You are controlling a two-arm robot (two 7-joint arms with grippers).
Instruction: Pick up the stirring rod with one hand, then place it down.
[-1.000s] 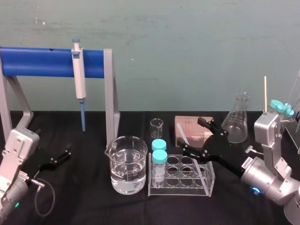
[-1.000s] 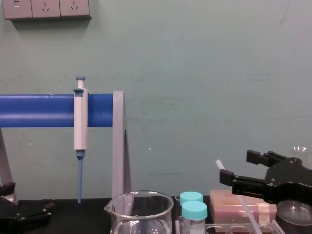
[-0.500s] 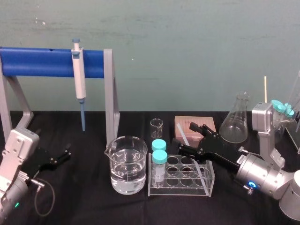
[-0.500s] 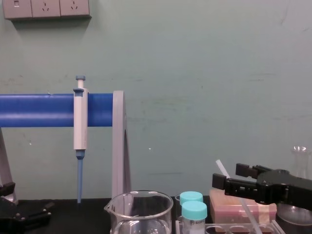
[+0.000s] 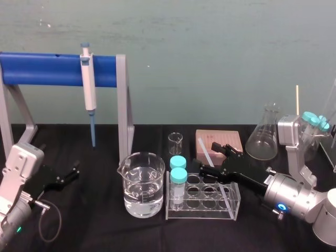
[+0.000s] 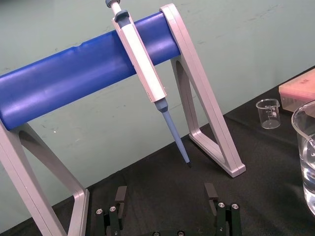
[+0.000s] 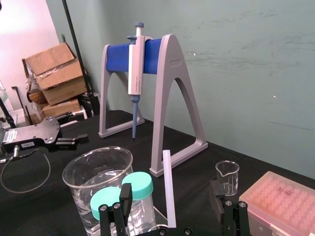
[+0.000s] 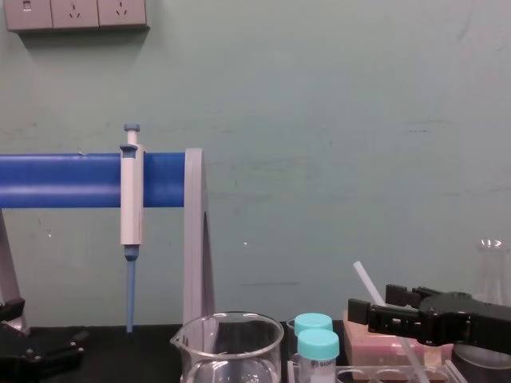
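The left tool [image 6: 166, 190] idles, fingers apart, over the bench [image 5: 100, 220]. The right tool [image 5: 206, 157], fingers apart, straddles the stirring rod [image 7: 168, 182] leaning in the tube rack [image 5: 202, 209]. Likely light, stiff, slippery, brittle: grip its free upper part gently. Capped tubes [image 5: 178, 176] crowd alongside; tip box [image 5: 223, 139] behind.

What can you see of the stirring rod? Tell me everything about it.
The stirring rod is a thin, straight, translucent whitish stick. It stands tilted, its lower end in the clear test tube rack, its upper end leaning toward the robot's left. The right gripper is open with a finger on each side of it, not touching.
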